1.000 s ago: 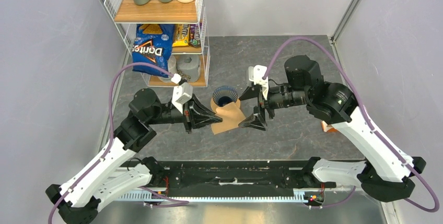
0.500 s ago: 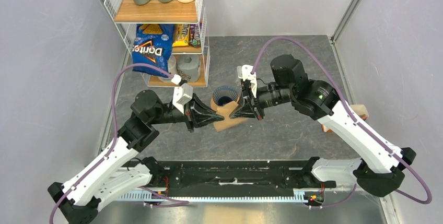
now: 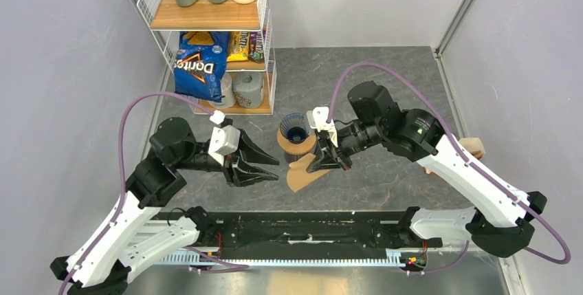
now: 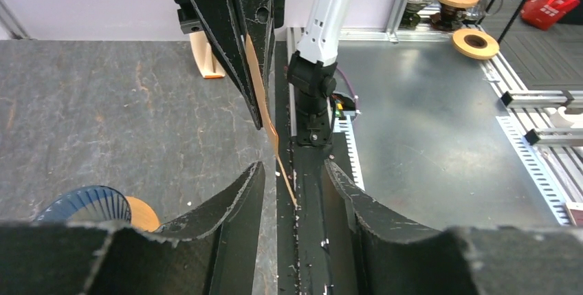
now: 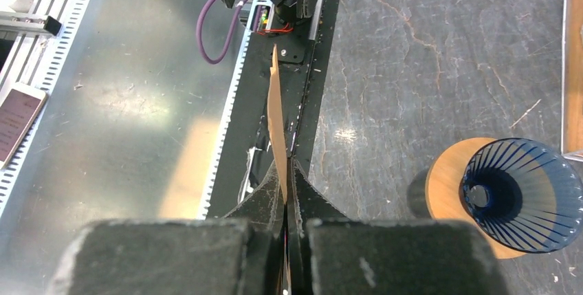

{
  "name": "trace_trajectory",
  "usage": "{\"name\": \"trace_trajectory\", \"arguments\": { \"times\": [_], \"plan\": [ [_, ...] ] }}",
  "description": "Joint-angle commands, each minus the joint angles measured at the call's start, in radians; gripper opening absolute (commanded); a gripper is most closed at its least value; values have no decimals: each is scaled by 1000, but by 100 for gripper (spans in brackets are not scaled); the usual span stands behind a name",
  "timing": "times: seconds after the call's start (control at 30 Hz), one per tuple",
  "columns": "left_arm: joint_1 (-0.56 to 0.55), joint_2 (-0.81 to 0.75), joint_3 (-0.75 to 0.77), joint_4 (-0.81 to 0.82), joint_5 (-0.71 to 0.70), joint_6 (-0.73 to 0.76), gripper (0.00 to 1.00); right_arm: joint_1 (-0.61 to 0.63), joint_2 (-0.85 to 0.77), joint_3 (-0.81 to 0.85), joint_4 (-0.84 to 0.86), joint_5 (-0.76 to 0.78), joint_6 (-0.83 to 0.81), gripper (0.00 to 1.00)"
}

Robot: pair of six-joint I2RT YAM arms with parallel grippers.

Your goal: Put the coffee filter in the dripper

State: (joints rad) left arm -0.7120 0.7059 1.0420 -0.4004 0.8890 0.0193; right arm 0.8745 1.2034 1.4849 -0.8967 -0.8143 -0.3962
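Right gripper (image 3: pixel 318 165) is pinched tight on the filter (image 3: pixel 301 177), which dangles flat just short of the dripper (image 3: pixel 295 130) on its ring (image 3: pixel 297 148), while the left gripper (image 3: pixel 276 171), jaws spread, hovers beside it, probably to tease the paper open.

Left arm (image 3: pixel 130 218), right arm (image 3: pixel 476 172): white shells, black joints, purple cables (image 3: pixel 168 93); tapered black fingers (image 3: pixel 258 152), white wrist cams (image 3: pixel 222 141).
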Motion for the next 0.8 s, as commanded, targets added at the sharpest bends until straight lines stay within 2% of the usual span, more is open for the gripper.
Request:
{"name": "trace_trajectory", "arguments": {
  "times": [0.0,0.33,0.53,0.77],
  "plan": [
    [2,37,20,-12,99,31,44,9,-16,-4,-19,-8,-30,0],
    [-12,73,-3,113,52,-130,38,21,0,-14,-2,13,-7,0],
    [-21,84,-9,136,54,-146,24,29,6,-12,-5,21,-11,0],
    [-27,93,-8,147,48,-155,15,35,5,-12,-5,18,-18,0]
  ]
}}
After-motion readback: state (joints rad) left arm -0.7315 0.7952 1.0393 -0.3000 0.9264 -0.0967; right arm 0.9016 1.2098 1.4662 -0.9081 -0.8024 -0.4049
